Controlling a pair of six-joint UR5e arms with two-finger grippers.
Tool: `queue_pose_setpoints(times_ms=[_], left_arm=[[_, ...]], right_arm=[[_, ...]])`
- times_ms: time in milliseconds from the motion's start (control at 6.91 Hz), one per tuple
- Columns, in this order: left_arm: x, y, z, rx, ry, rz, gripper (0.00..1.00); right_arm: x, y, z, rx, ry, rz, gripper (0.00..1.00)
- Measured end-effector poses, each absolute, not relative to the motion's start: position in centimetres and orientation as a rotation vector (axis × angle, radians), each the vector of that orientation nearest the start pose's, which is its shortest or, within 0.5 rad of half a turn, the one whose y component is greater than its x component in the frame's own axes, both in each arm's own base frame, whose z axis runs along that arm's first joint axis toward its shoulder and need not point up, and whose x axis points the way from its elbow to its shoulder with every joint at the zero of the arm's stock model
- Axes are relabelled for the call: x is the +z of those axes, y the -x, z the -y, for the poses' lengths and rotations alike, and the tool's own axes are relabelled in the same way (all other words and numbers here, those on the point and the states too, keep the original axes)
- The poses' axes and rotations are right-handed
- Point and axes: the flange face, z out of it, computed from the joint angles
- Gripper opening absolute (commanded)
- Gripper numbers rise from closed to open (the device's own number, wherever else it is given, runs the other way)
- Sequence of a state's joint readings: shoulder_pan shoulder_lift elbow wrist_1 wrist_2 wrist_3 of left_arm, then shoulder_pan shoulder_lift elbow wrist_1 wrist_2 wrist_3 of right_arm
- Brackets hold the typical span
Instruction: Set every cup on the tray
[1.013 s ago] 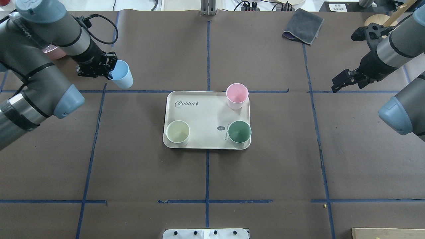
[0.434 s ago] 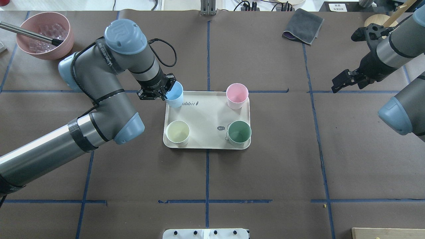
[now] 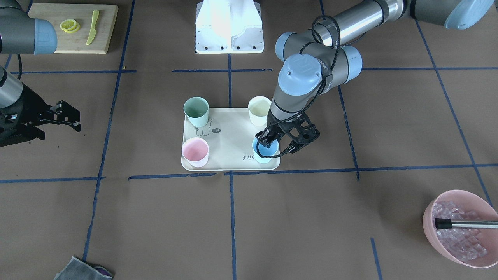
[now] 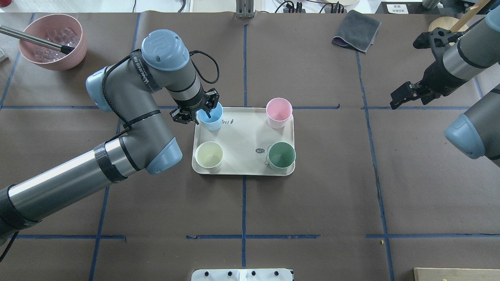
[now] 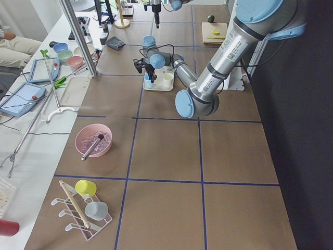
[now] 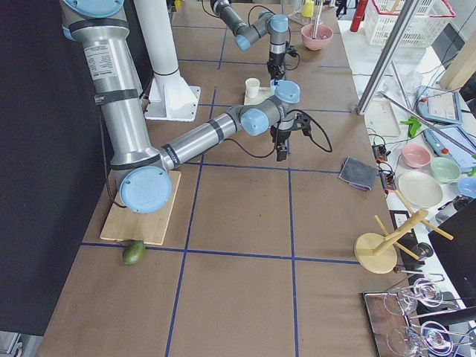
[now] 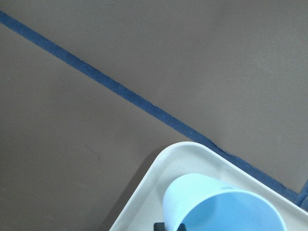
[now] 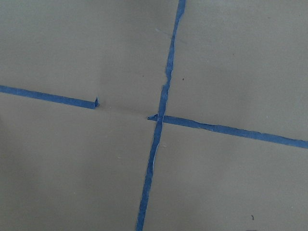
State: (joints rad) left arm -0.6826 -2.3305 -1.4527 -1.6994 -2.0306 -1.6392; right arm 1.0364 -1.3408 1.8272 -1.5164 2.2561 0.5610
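Note:
The cream tray (image 4: 242,134) lies at mid-table. On it stand the pink cup (image 4: 279,112), the green cup (image 4: 281,156) and the cream-white cup (image 4: 209,156). My left gripper (image 4: 201,113) is opening at the rim of the light blue cup (image 4: 212,118), with one finger inside it. The cup stands upright at the tray's far left corner. The front view shows this gripper (image 3: 266,142) on the blue cup (image 3: 265,152). The left wrist view shows the cup (image 7: 226,207) over the tray corner (image 7: 144,197). My right gripper (image 4: 399,98) is open and empty, far right of the tray.
A pink bowl of ice (image 4: 52,41) with a metal handle in it stands at the far left. A grey cloth (image 4: 356,30) lies at the far right. A wooden cutting board (image 3: 70,27) with a lemon slice and a knife lies by the robot's right side.
My left arm has carried the light blue cup from the far left of the table to the tray's far left corner and lowered it there. The right arm has not moved.

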Motion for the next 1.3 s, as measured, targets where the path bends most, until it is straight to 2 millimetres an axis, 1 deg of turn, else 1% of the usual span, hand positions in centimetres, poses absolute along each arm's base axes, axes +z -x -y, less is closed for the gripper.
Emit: queue_pose_setpoints(times_ms=[145,289,434,579,723,868,1013,1157,1302], left_arm=[[23.0,-51.0,53.6,-0.506,0.189,-0.861,1.0],[23.0,-48.7,53.4,-0.461,0.181,-0.848,1.0],[23.7,-44.9,52.8,-0.391,0.155,-0.824,1.0],[25.3,-40.0,52.2,-0.298,0.107,-0.793,1.0],[27.4,-34.7,52.5,-0.187,0.051,-0.75,1.0],[30.5,-28.7,53.8,-0.062,0.009,-0.709,1.0],[34.0,-22.9,55.2,0.04,-0.019,-0.69,1.0],[38.2,-16.2,56.2,0.127,-0.045,-0.68,1.0],[42.4,-10.3,56.4,0.194,-0.062,-0.673,1.0]], right_arm=[[40.6,23.0,52.5,-0.157,-0.096,0.842,1.0],[40.3,23.3,52.5,-0.15,-0.095,0.844,1.0],[39.9,23.7,52.5,-0.139,-0.09,0.848,1.0],[39.7,23.8,52.5,-0.132,-0.088,0.849,1.0],[40.0,23.4,52.6,-0.139,-0.09,0.846,1.0],[40.9,22.0,53.0,-0.16,-0.103,0.836,1.0],[42.6,19.6,53.4,-0.187,-0.122,0.818,1.0],[45.4,15.9,53.6,-0.227,-0.145,0.791,1.0],[48.7,12.0,53.3,-0.271,-0.164,0.762,1.0]])
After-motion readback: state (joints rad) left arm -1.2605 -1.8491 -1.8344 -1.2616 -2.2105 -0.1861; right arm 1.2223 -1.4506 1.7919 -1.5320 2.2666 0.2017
